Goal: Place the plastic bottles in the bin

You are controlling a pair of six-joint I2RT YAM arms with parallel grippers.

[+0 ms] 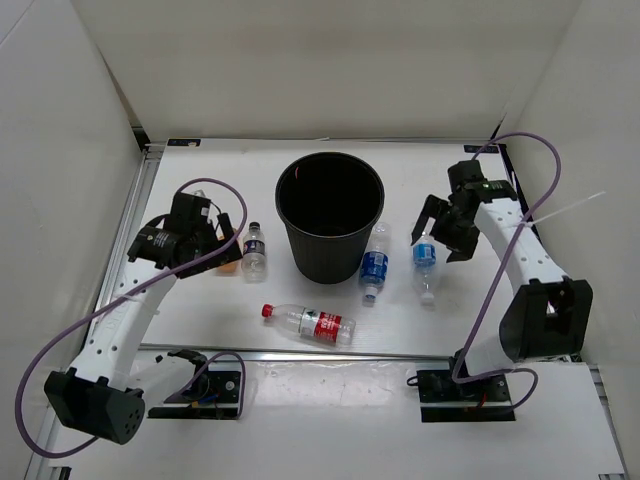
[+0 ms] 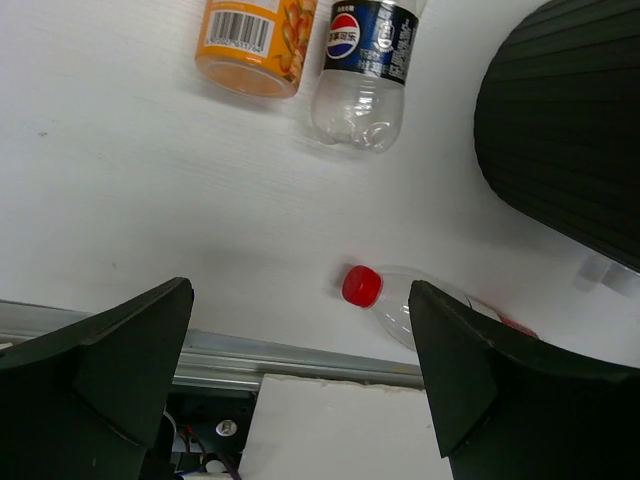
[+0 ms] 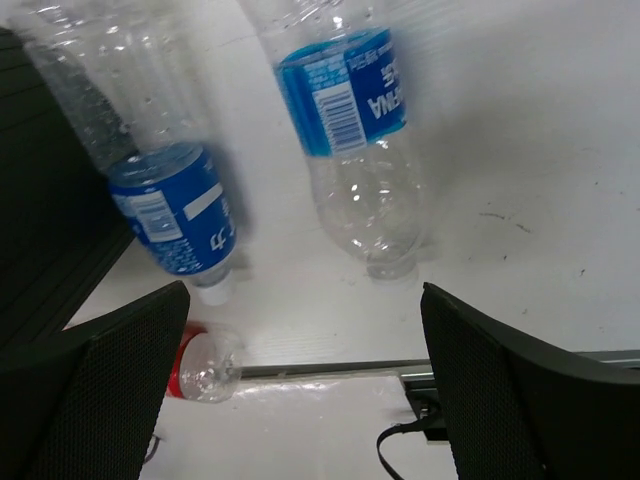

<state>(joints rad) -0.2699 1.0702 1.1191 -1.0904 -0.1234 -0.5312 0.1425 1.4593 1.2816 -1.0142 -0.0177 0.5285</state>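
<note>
Table (image 1: pixel 200 300): white, matte and flat, with a few faint dark scuffs (image 3: pixel 500 218) seen in the right wrist view.
Back wall (image 1: pixel 330 60): plain white panel standing at the table's far edge.
Left wall (image 1: pixel 60 150): white panel, meeting the back wall at a corner seam.
Right wall (image 1: pixel 590 120): white panel, same finish.
Rail (image 1: pixel 330 354): silver metal strip along the table's near edge.
Side rail (image 1: pixel 135 215): metal strip with holes along the left edge.
Sheet (image 1: pixel 330 420): white board on the near side of the rail.
Light: soft, even, with faint shadows.

bin (image 1: pixel 330 215): upright | blue-labelled bottles (image 1: pixel 373 265) (image 1: pixel 425 262): right of it | dark-labelled bottle (image 1: pixel 254 250), orange bottle (image 2: pixel 255 40): left | red-capped bottle (image 1: pixel 312 322): front (all lying)
</note>
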